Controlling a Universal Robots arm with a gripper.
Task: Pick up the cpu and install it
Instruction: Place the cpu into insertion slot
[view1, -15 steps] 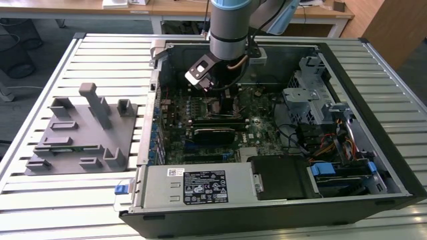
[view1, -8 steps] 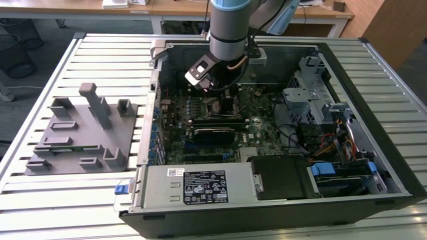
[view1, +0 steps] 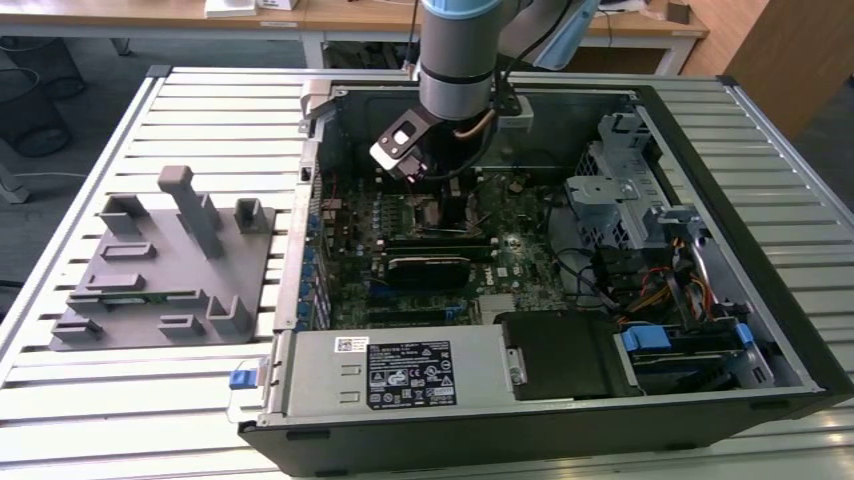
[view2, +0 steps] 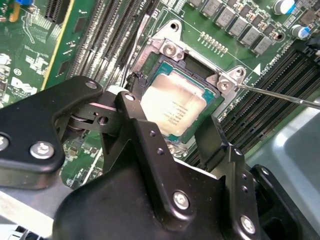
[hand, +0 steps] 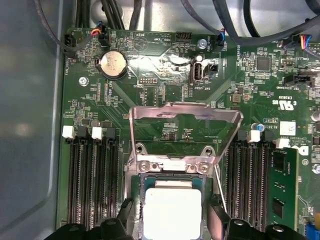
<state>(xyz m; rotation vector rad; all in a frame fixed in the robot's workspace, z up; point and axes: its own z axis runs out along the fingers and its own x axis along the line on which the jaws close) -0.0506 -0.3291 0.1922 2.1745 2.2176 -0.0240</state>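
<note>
The cpu (view2: 175, 107) (hand: 172, 210), a flat square chip with a pale silver top and a green rim, lies in the motherboard socket (hand: 172, 165). My gripper (view2: 170, 116) (hand: 172, 222) is low over it, with one black finger (view2: 131, 100) off to one side and the other finger (view2: 210, 132) off to the opposite side, open and not gripping the chip. The socket's metal load plate (hand: 185, 112) stands flipped open behind the chip. In the exterior view the arm's wrist (view1: 407, 145) reaches down into the open computer case (view1: 787, 330) and hides the chip.
A thin socket lever (view2: 280, 95) sticks out beside the socket. Memory slots (hand: 92, 175) flank it, and a green memory strip (hand: 282, 180) sits in one. A grey parts fixture (view1: 160, 260) lies on the slatted table at the exterior view's left. The power supply (view1: 400, 370) and drive cage (view1: 627, 190) crowd the case.
</note>
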